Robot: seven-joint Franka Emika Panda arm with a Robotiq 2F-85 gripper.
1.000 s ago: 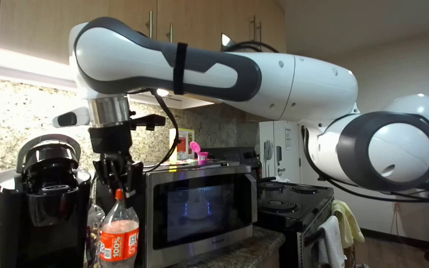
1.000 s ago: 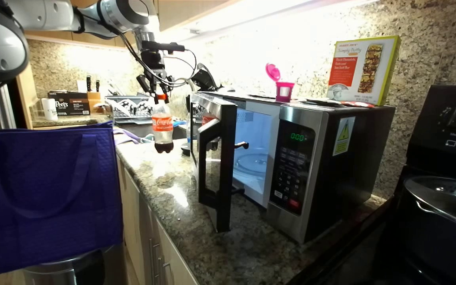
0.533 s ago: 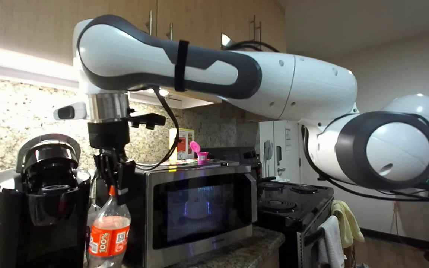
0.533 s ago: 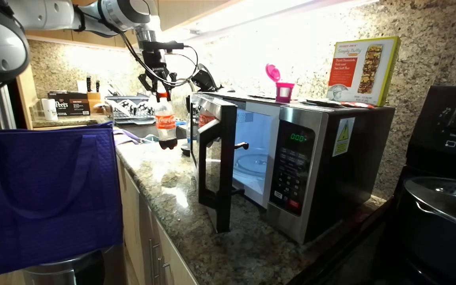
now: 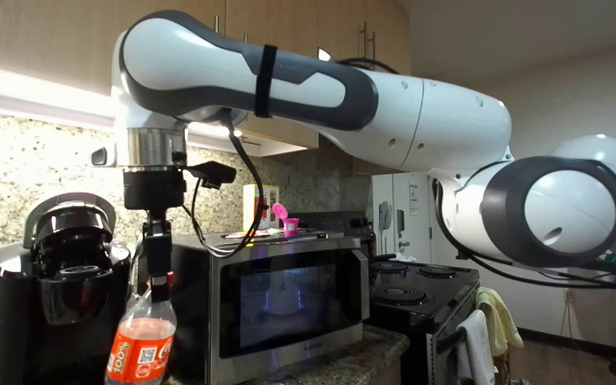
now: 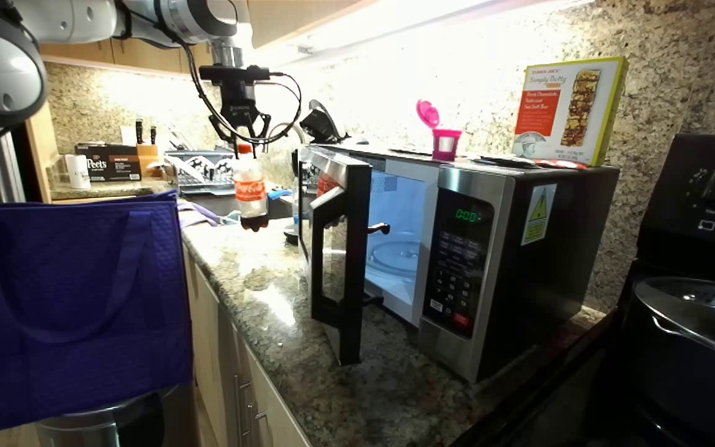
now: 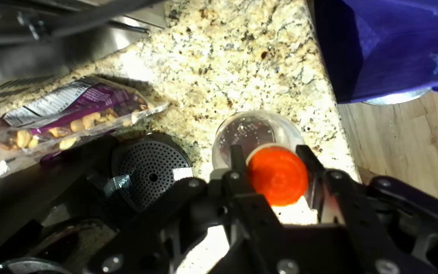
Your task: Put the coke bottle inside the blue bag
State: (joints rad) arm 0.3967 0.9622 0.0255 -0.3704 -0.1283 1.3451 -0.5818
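We're in the carry stage, we'd say: the coke bottle (image 6: 250, 197) is grasped but not yet bagged. In the wrist view the gripper (image 7: 272, 158) pinches the red cap (image 7: 278, 177) from both sides. The bottle hangs over the counter (image 6: 295, 360), apparently clear of it, left of & beyond the open microwave door (image 6: 352, 279) in an exterior view. It's tilted a little, base off plumb in one exterior view, w/ a little dark drink (image 6: 254, 221) at the bottom. The blue bag (image 6: 78, 298) is at left, past the counter's edge & nearer than the bottle; we can't see its mouth well, so unsure how wide it gapes. Next move prob. calls for going left & near, high enough that the base clears the top of the bag. We'd want a pause over the opening b/c a cap-only hold may let the bottle swing, then lower it gently inside & let go of the cap.
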